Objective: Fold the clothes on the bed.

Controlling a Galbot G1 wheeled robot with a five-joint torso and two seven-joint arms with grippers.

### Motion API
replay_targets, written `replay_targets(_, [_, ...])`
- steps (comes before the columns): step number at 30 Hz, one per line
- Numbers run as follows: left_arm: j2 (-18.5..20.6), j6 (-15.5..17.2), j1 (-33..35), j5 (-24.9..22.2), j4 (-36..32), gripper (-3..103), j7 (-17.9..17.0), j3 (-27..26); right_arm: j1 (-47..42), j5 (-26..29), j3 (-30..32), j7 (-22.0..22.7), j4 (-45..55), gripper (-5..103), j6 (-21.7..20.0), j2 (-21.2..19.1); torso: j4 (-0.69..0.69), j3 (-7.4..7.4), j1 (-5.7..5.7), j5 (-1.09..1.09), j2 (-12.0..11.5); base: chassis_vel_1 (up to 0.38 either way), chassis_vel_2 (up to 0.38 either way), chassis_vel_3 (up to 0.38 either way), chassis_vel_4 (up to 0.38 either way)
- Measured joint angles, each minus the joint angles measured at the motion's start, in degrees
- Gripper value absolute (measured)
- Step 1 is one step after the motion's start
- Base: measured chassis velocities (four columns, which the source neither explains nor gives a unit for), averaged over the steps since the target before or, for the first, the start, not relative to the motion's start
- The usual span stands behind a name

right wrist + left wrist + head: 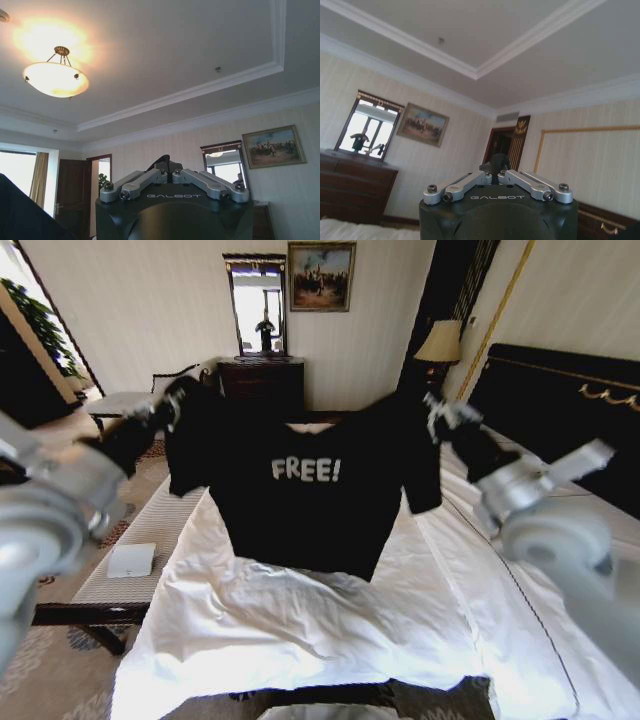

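The clothes, a black T-shirt (310,500) with white "FREE!" lettering, hang spread out in the air above the white bed (300,630), lettering facing me. My left gripper (178,400) is shut on one shoulder and my right gripper (440,415) on the other, both raised at about the same height. The hem hangs just above the sheet. In the left wrist view the left gripper (494,167) points up toward the ceiling with a bit of black fabric pinched at its tips. The right gripper (164,167) looks the same in the right wrist view, with black cloth (20,215) at the corner.
A pale bench (150,530) with a small white pad (131,560) stands left of the bed. The dark headboard (570,410) is on the right. A dresser (262,385) with a mirror and a lamp (441,342) stand against the far wall.
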Motion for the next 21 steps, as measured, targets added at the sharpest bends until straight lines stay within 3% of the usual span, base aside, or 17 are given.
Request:
replay_targets(1, [0.0,0.0,0.0,0.0,0.0,0,0.0,0.0,0.0,0.0,0.0,0.0,0.0,0,0.0,0.0,0.0,0.0,0.0,0.0,0.0,0.0,0.0,0.0,0.0])
replay_targets(2, [-0.34,0.0,5.58,-4.9,-0.96,0,0.26,-9.5,-4.04,3.11,5.51,1.88,3.82,0,-1.83,0.5,-0.01,-0.01,-0.01,0.03,0.01,0.0,0.0,0.0,0.0])
replay_targets(4, [-0.03,0.26,10.17,-15.55,-1.24,0,-0.02,-22.22,-5.17,8.33,12.01,4.35,4.94,0,-3.74,0.38,0.03,-0.01,-0.02,0.0,0.01,0.0,0.0,0.0,0.0])
replay_targets(5, [-0.03,0.26,10.17,-15.55,-1.24,0,-0.02,-22.22,-5.17,8.33,12.01,4.35,4.94,0,-3.74,0.38,0.03,-0.01,-0.02,0.0,0.01,0.0,0.0,0.0,0.0])
replay_targets(8, [2.51,0.3,10.36,-26.67,-1.25,0,-1.68,-33.91,-4.32,15.48,21.97,6.23,5.03,0,-6.7,-1.64,0.03,-0.01,-0.01,0.01,0.01,0.0,0.0,0.0,0.0])
replay_targets(11, [4.19,0.59,9.82,-30.04,-1.21,0,-2.31,-37.51,-4.27,19.11,28.15,8.32,5.04,0,-9.2,-3.13,0.01,0.0,0.0,0.03,0.01,0.0,0.0,0.0,0.0])
replay_targets(15, [3.67,2.89,9.29,-27.58,-1.06,0,-3.43,-32.58,-4.19,18.54,28.15,12.31,4.94,0,-12.5,-3.27,-0.01,-0.01,-0.01,0.04,0.02,0.0,0.0,0.0,0.0])
replay_targets(18, [-0.98,10.72,11.25,-12.48,-0.75,0,-4.34,-16.98,-6.51,13.42,17.62,17.09,4.58,0,-19.06,0.63,0.01,0.01,0.0,0.0,0.0,0.0,0.0,0.0,0.0])
replay_targets(19, [-2.27,12.32,11.2,-6.39,-0.7,0,-4.35,-10.51,-6.47,11.83,12.35,18.32,4.55,0,-20.48,2.01,0.01,0.02,0.01,-0.01,-0.01,0.0,0.0,0.0,0.0])
replay_targets(20, [-2.27,12.32,11.2,-6.39,-0.7,0,-4.35,-10.51,-6.47,11.83,12.35,18.32,4.55,0,-20.48,2.01,0.01,0.02,0.01,-0.01,-0.01,0.0,0.0,0.0,0.0])
replay_targets(21, [-3.59,13.57,10.28,0.37,-0.13,0,-4.17,-2.27,-5.75,9.5,5.11,19.41,4.14,0,-21.48,3.61,0.01,0.02,0.02,0.02,-0.01,0.0,0.0,0.0,0.0])
